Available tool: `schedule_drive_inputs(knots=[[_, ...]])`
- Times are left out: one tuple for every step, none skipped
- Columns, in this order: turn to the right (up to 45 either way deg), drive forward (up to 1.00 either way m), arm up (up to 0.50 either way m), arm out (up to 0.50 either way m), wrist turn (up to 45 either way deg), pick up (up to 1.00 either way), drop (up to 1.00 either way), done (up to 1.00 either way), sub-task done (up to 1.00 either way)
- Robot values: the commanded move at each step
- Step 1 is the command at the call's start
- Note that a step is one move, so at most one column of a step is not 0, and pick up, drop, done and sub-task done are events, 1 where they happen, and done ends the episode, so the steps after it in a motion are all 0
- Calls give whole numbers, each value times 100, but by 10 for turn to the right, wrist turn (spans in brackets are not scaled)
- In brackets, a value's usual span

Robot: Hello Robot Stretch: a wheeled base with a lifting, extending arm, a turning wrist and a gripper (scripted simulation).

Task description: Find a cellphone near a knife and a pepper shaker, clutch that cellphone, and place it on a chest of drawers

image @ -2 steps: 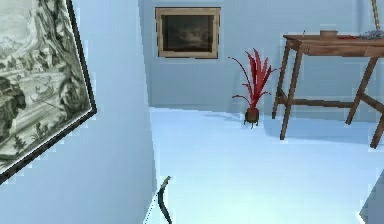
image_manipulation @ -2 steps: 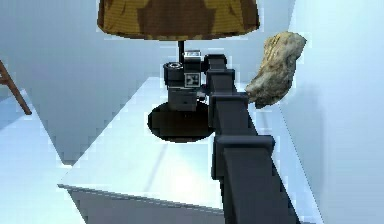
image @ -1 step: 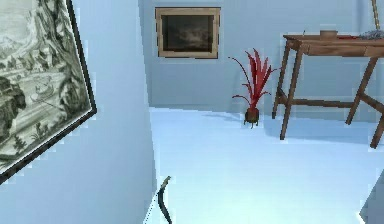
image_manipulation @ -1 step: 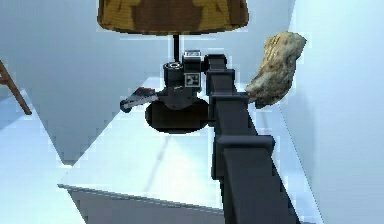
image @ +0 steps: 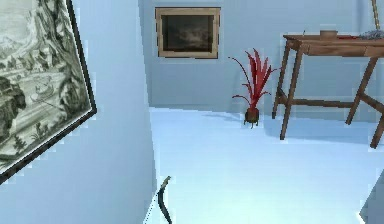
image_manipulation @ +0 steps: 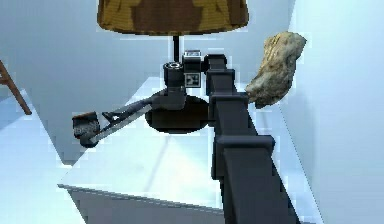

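In the arm side view my dark arm (image_manipulation: pixel 240 140) rises from the bottom edge over a white furniture top (image_manipulation: pixel 150 170). The gripper (image_manipulation: pixel 86 129) reaches out to the left from the wrist, and its far end lies near the top's left edge. A small dark grey blob sits at the fingertips; I cannot tell whether the gripper holds anything. Just behind the wrist a lamp with a brown shade (image_manipulation: pixel 170 15) stands on a dark round base (image_manipulation: pixel 175 120).
A tan rock-like sculpture (image_manipulation: pixel 275 68) stands on the white top right of the arm. In the forward view a wall with a large framed landscape (image: pixel 40 80) is close at the left. A red potted plant (image: pixel 252 88), a wooden table (image: pixel 335 70) and a dark framed picture (image: pixel 187 32) lie ahead across pale floor.
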Motion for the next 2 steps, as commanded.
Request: schedule_drive_inputs(knots=[[0, 0, 0, 0, -450, 0, 0, 0, 0], [0, 0, 0, -28, 0, 0, 0, 0, 0]])
